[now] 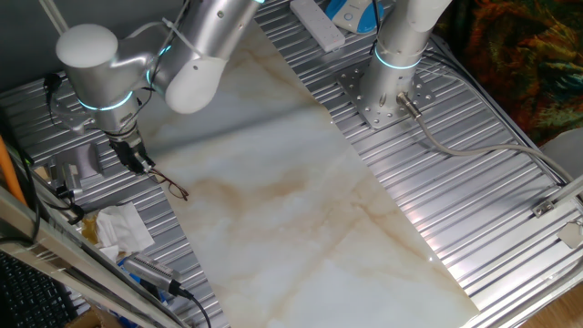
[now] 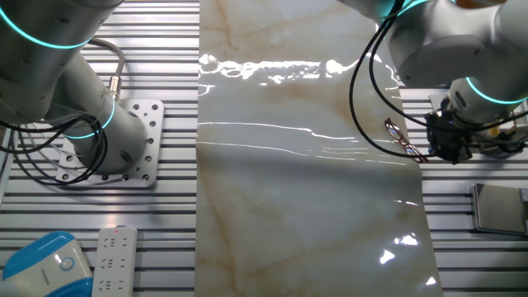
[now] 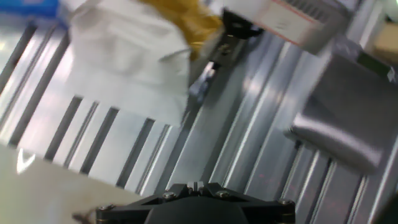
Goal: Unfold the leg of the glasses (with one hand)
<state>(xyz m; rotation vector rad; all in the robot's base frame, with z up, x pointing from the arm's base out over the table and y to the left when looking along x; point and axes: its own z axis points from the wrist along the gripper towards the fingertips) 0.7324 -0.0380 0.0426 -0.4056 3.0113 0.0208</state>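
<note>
The glasses (image 1: 176,189) are a small, thin reddish-brown wire frame at the left edge of the marble mat (image 1: 301,200), next to the slatted metal table. In the other fixed view the glasses (image 2: 401,138) sit at the mat's right edge with both lenses showing. My gripper (image 1: 144,166) points down just left of them, and one slim leg runs from the frame into its tips. In the other fixed view the gripper (image 2: 436,150) is right of the frame. In the hand view the gripper (image 3: 196,185) has its jaws pressed together; only a bit of wire (image 3: 84,216) shows at lower left.
A crumpled white tissue (image 1: 123,228) lies on the slats near the gripper and also shows in the hand view (image 3: 124,56). A grey metal block (image 3: 348,124) sits beside it. A second arm's base (image 1: 387,91) stands at the back. A power strip (image 2: 115,256) lies near it.
</note>
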